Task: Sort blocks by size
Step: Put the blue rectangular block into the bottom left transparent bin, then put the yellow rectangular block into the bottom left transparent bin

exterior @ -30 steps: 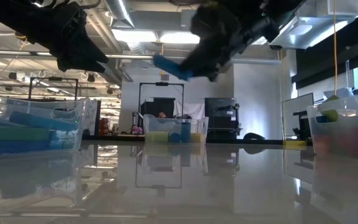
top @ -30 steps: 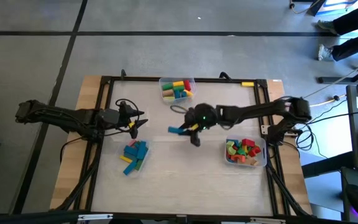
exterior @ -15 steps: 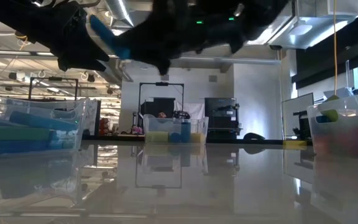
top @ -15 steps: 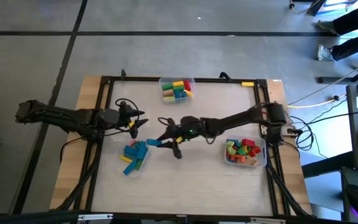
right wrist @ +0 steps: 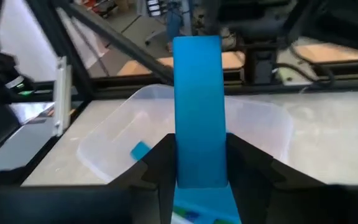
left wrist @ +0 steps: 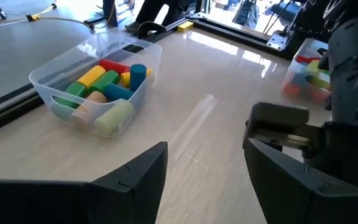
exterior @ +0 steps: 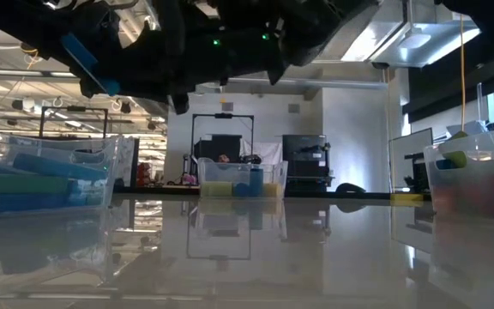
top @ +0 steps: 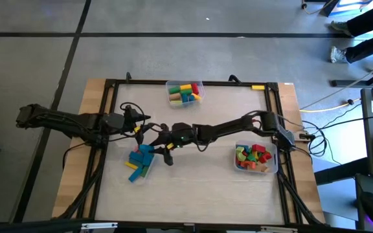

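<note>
The right gripper (right wrist: 197, 180), jaws clamped on a long blue bar (right wrist: 197, 112) above the left-hand bin (top: 141, 162), could drop it across the rim or brush the wide-jawed left gripper (top: 142, 127) waiting nearby.

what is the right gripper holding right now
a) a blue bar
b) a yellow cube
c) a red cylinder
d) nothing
a, the right wrist view shows a long blue bar pinched between the right gripper fingers, above the clear bin on the table's left side that already holds long blocks.
</note>
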